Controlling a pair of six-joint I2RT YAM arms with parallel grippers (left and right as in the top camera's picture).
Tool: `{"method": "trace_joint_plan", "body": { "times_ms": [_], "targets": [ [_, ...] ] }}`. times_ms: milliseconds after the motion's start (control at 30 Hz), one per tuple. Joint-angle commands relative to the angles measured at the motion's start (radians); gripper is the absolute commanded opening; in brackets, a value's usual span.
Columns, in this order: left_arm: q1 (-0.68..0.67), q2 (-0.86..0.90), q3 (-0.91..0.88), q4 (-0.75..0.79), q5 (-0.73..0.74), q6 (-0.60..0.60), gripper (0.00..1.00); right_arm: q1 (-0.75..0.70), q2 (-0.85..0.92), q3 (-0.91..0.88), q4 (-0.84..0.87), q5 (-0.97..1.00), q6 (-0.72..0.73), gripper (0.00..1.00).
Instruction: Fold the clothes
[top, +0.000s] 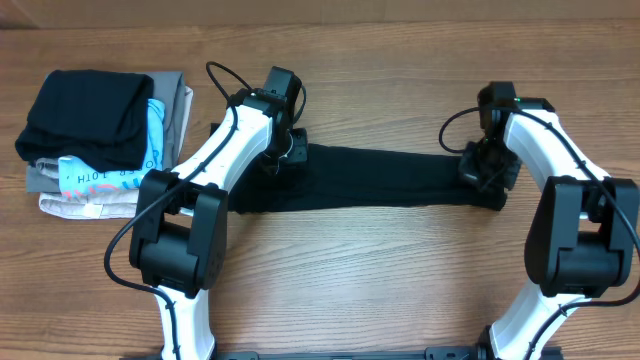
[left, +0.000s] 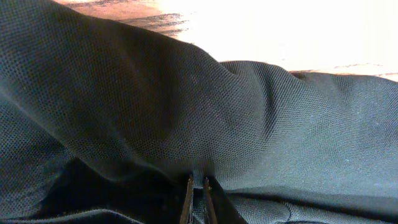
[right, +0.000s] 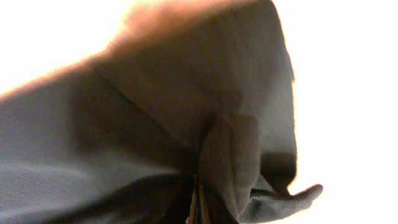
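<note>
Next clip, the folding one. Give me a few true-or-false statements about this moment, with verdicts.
1. The left gripper and right gripper are both shut on the black T-shirt. True.
2. The T-shirt lies spread flat with its sleeves out. False: it is bunched into a narrow band stretched between the grippers.
3. A pile of folded garments sits on the left arm's side of the table. True.
4. The T-shirt rests on that pile. False: it spans the table between the two arms.

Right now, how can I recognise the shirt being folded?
Look at the middle of the table. The shirt is a long black band held by the left tool and right tool. The other black garment sits folded on the pile, far left.
</note>
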Motion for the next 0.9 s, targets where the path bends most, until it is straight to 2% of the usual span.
{"method": "trace_joint_plan", "body": {
  "times_ms": [0,267,433,700,867],
  "targets": [
    [0.000,-0.018,-0.005,-0.005,-0.019,0.028,0.11,-0.013,-0.031,-0.012,-0.058,0.014,0.068,0.04],
    [0.000,-0.018,-0.001,-0.007,-0.034,0.040,0.09,-0.016,-0.031,-0.004,-0.139,0.013,0.100,0.04],
    [0.002,-0.041,0.071,-0.048,-0.045,0.065,0.09,-0.016,-0.040,0.074,-0.164,-0.034,0.095,0.04],
    [0.002,-0.059,0.161,-0.154,-0.052,0.064,0.13,-0.014,-0.066,0.095,-0.121,-0.273,-0.058,0.04],
    [0.002,-0.042,0.137,-0.199,-0.161,0.038,0.18,-0.014,-0.066,0.094,-0.099,-0.283,-0.060,0.05]
  ]
}}
